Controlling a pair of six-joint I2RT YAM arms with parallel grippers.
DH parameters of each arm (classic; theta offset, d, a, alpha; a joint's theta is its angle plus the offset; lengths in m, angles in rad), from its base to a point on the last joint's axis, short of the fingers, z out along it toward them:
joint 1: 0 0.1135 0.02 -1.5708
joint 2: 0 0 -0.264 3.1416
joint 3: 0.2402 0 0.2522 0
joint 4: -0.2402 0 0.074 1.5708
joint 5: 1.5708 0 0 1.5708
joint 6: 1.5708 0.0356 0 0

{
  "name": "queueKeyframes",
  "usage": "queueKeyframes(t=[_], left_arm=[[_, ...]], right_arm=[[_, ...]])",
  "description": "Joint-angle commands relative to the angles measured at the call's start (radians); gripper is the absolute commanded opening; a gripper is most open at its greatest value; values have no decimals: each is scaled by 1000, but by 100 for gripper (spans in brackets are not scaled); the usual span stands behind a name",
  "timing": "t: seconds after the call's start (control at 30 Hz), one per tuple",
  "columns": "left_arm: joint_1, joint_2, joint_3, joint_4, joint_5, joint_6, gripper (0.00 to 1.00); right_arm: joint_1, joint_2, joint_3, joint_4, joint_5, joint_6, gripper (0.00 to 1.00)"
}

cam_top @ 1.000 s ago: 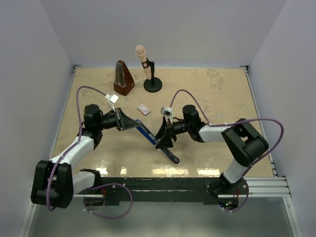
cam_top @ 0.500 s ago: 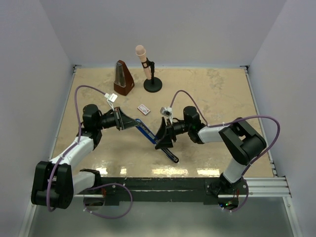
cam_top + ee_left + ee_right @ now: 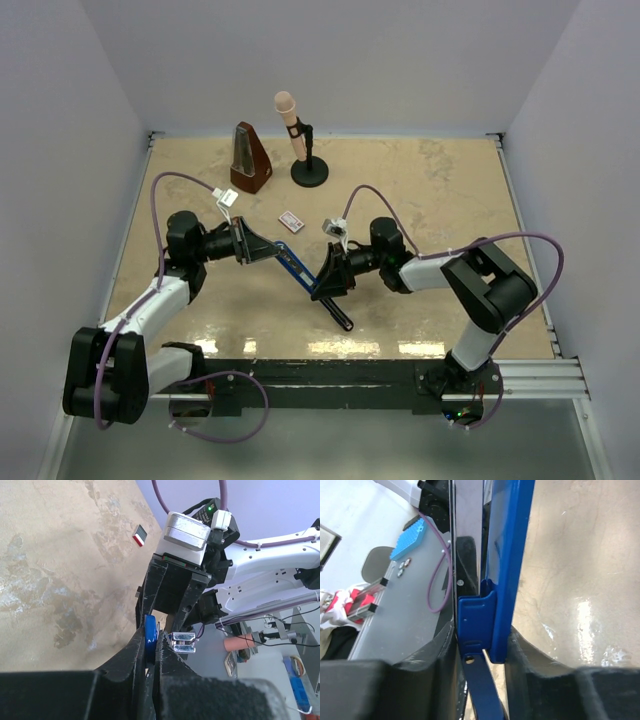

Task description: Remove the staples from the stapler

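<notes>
— Where's the stapler?
— Over the middle of the tabletop, slanting between the two arms. The blue end is toward the left arm and the black end toward the near edge.
— Left pincer?
— Clenched on the blue end.
— And the right pincer?
— Closed on the stapler's middle, one finger against the blue body, the other against its shiny side.
— The staples?
— Can't make them out.

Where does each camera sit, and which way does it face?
Top: high behind the robot, facing down at the table; left arm, right arm show.
Left wrist: on left arm, facing along its fingers at the stapler.
Right wrist: on right arm, facing along its fingers at the stapler.
Shared: the stapler, in all three.
</notes>
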Motion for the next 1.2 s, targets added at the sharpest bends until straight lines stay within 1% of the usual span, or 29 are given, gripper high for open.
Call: queueKeyframes(t=[0.0, 0.03, 0.07, 0.13, 0.17, 0.23, 0.27, 0.3, 0.4, 0.43, 0.47, 0.53, 0.57, 0.7, 0.77, 0.8, 0.83, 0.87, 0.9, 0.93, 0.97, 1.0, 1.1, 1.13, 1.17], left_arm=[[8, -30, 46, -34, -12, 55, 0], [8, -30, 56, -62, -15, 75, 0], [8, -33, 81, -128, -21, 98, 0], [8, -37, 109, -199, -48, 169, 0], [8, -39, 132, -257, -59, 186, 2], [8, -50, 149, -292, -93, 209, 3], [8, -53, 164, -318, -99, 209, 6], [6, -65, 171, -328, -105, 212, 9], [8, -96, 201, -395, -185, 229, 22], [8, -99, 209, -410, -197, 233, 28], [8, -103, 224, -439, -210, 230, 40], [8, -108, 234, -452, -220, 227, 47], [8, -108, 241, -455, -222, 224, 52], [8, -110, 255, -473, -220, 232, 56], [8, -113, 264, -499, -243, 252, 57], [8, -122, 270, -544, -262, 285, 57], [8, -126, 272, -580, -309, 301, 57], [8, -136, 277, -598, -334, 316, 58], [8, -149, 278, -616, -361, 348, 58], [8, -157, 280, -648, -419, 362, 59], [8, -165, 278, -659, -449, 385, 59], [8, -180, 274, -665, -501, 393, 60], [8, -208, 251, -688, -597, 411, 71], [8, -212, 237, -691, -611, 417, 83], [8, -217, 232, -691, -622, 420, 87]], right_arm=[[-2, -61, -16, 51, 50, -2, 9], [-3, -70, -27, 51, 61, -2, 6], [-8, -84, -31, 44, 90, -3, 0], [-17, -88, -33, 28, 108, -3, 0], [-26, -90, -30, -1, 116, -3, 0], [-37, -92, -16, -33, 136, -5, 0], [-51, -93, -13, -56, 141, -6, 0], [-57, -101, -10, -71, 160, -11, 0], [-80, -119, 2, -146, 199, -40, 0], [-86, -121, 7, -169, 222, -52, 0], [-92, -121, 12, -206, 227, -71, 0], [-98, -118, 24, -245, 246, -86, 0], [-102, -118, 25, -264, 250, -91, 0], [-103, -128, 36, -317, 296, -91, 0], [-102, -156, 53, -399, 373, -98, 0], [-103, -168, 70, -433, 400, -102, 0], [-103, -180, 82, -476, 441, -106, 0], [-102, -209, 91, -561, 478, -126, 0], [-103, -223, 104, -599, 551, -134, 0], [-103, -240, 107, -634, 594, -141, 0], [-103, -272, 111, -704, 639, -157, 0], [-102, -285, 117, -738, 726, -164, 0], [-102, -315, 127, -837, 852, -183, 0], [-103, -319, 128, -855, 886, -184, 0], [-102, -322, 130, -887, 920, -184, 0]])
